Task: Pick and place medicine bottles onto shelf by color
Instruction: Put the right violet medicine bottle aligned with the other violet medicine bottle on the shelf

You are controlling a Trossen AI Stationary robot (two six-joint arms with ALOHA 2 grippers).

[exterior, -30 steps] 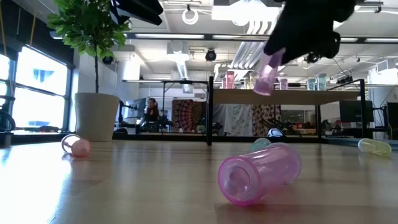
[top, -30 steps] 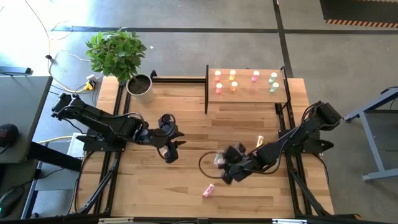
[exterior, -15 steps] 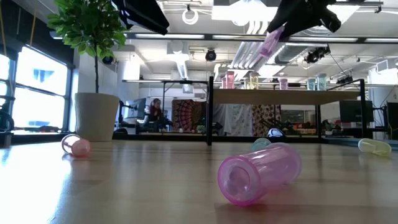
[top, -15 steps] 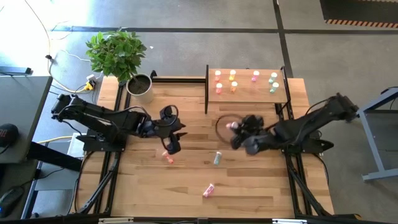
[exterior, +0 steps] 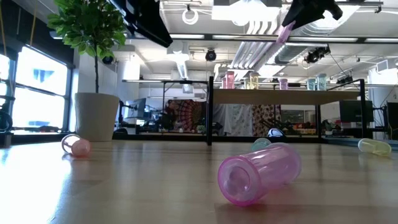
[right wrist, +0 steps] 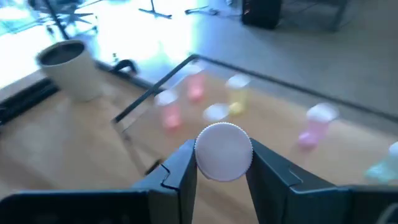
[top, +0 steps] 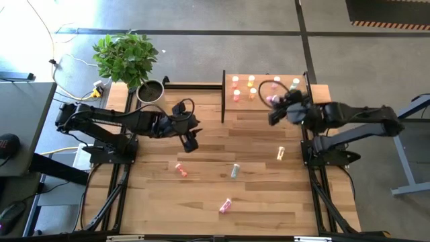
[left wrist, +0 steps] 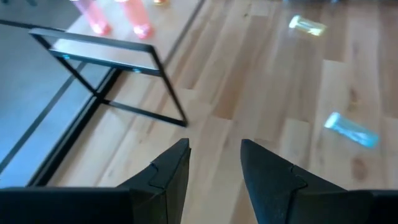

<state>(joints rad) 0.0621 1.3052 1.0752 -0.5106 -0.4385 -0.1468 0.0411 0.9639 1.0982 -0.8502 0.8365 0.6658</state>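
Striped wood tabletop (top: 201,195); right pincer (right wrist: 222,163) clenched on ribbed-cap pink bottle (right wrist: 223,151) above shelf (top: 269,102); left pincer (left wrist: 214,163) apparently empty, parted.

Right gripper (top: 274,111) extended, fingers clamped, left gripper (top: 190,140) hovering, fingers parted

A green plant (top: 125,56) grows in a gray pot (top: 152,93) at the back corner of the wooden table (top: 201,181).

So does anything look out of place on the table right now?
Yes: four bottles lie tipped over on the table instead of standing on the shelf: one orange-red, one pale green, one pink, one yellow. The right gripper carries another pink bottle over the shelf.
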